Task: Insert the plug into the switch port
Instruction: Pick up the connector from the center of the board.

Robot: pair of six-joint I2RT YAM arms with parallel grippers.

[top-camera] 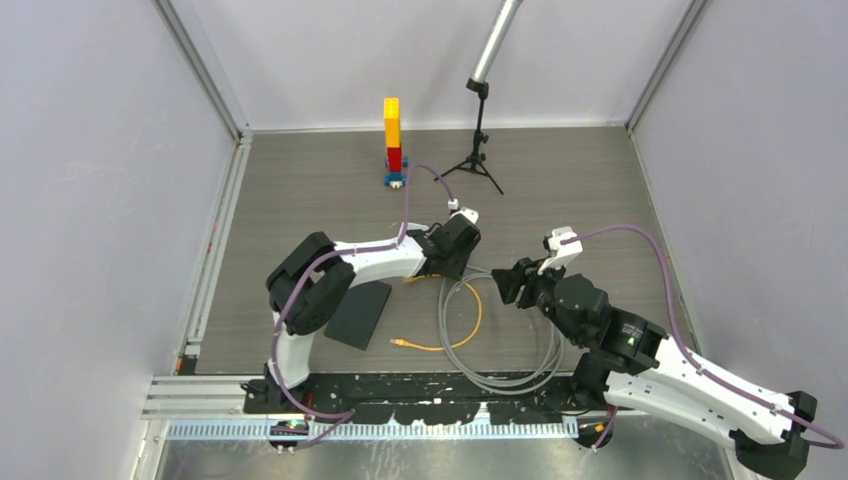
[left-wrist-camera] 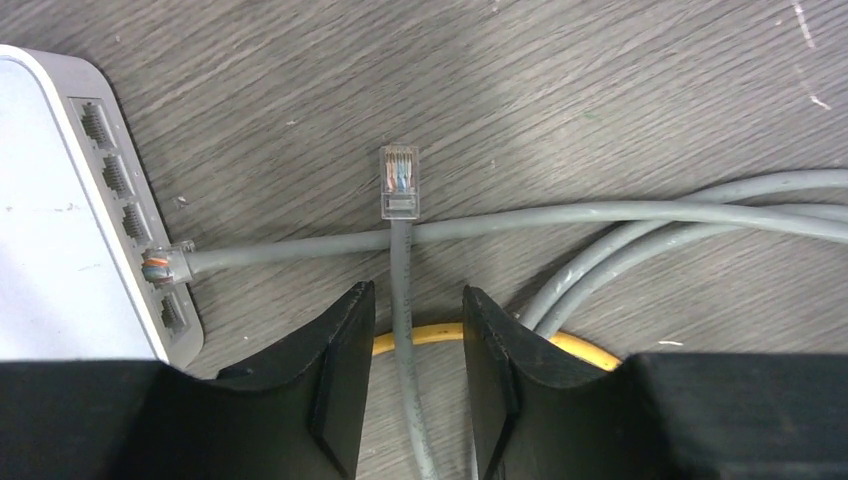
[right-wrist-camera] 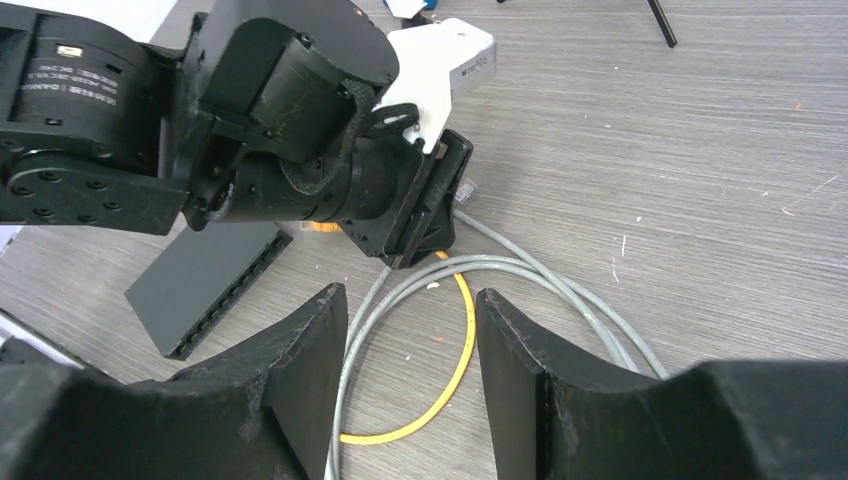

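The left gripper hangs low over the wood-grain table, its 2 black fingers spread, 1 on each side of a gray cable. A sliver of tabletop shows on either side of the cable, so the jaws stand open around it and grip nothing.

The cable runs straight out from between the fingertips to the plug, a clear connector that lies flat on the table just ahead of the hand, with its nose pointing away from it.

To the hand's left, and slightly forward, sits the white switch box, with its row of 5 sockets facing the plug. The switch port, third along the row, is empty. The socket next to it on the hand's side holds another connector, whose second gray cable runs across in front of the fingertips and crosses the first cable just behind the plug.

A yellow cable passes between the fingers, under the gray one.

The right gripper is also open and holds nothing. It hovers above loops of gray cable, with the left arm's wrist directly ahead of it and well apart from its fingertips. A dark flat panel lies ahead and to its left.
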